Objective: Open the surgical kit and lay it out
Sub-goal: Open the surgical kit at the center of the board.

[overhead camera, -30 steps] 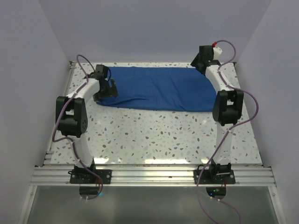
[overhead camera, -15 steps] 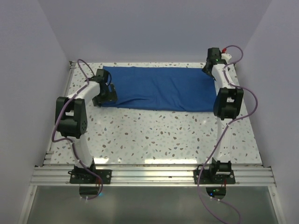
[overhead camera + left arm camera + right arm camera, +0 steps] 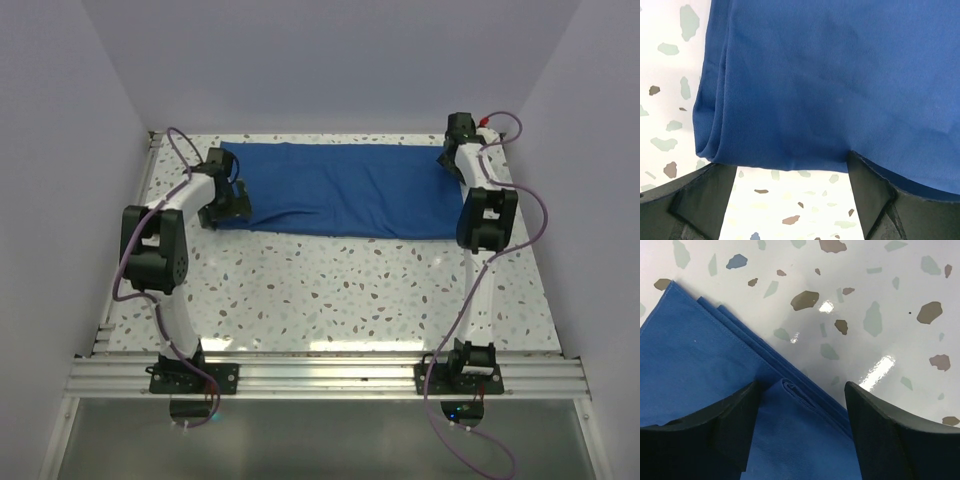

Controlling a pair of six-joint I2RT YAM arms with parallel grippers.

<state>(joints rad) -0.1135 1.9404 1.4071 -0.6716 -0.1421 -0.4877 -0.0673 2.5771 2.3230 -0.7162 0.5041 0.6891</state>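
1. Nearest me is bare speckled table. No tray or instruments are in sight, so the kit is not yet opened. I judge the step in hand to be taking hold of the wrap's corners to unfold it.
2. The left gripper has its jaws spread about as wide as they go and holds nothing. The folded edge of the royal-blue cloth wrap runs across just ahead of the jaw mouth, with its stacked corner toward the left finger. Its hem is at, or perhaps over, the tip of the right finger.
3. Beyond those jaws the wrap lies flat as a long folded rectangle, running away to the right toward the other arm.
4. The right gripper is at the far right corner. Its jaws are apart and grip nothing. A raised fold of cloth sits between them, and the layered hems fan out just ahead of the left finger.
5. Next move, as I read it: lower each set of jaws and close on the top layer only, then lift and draw it open. Catching every layer would drag the whole bundle rather than open it.
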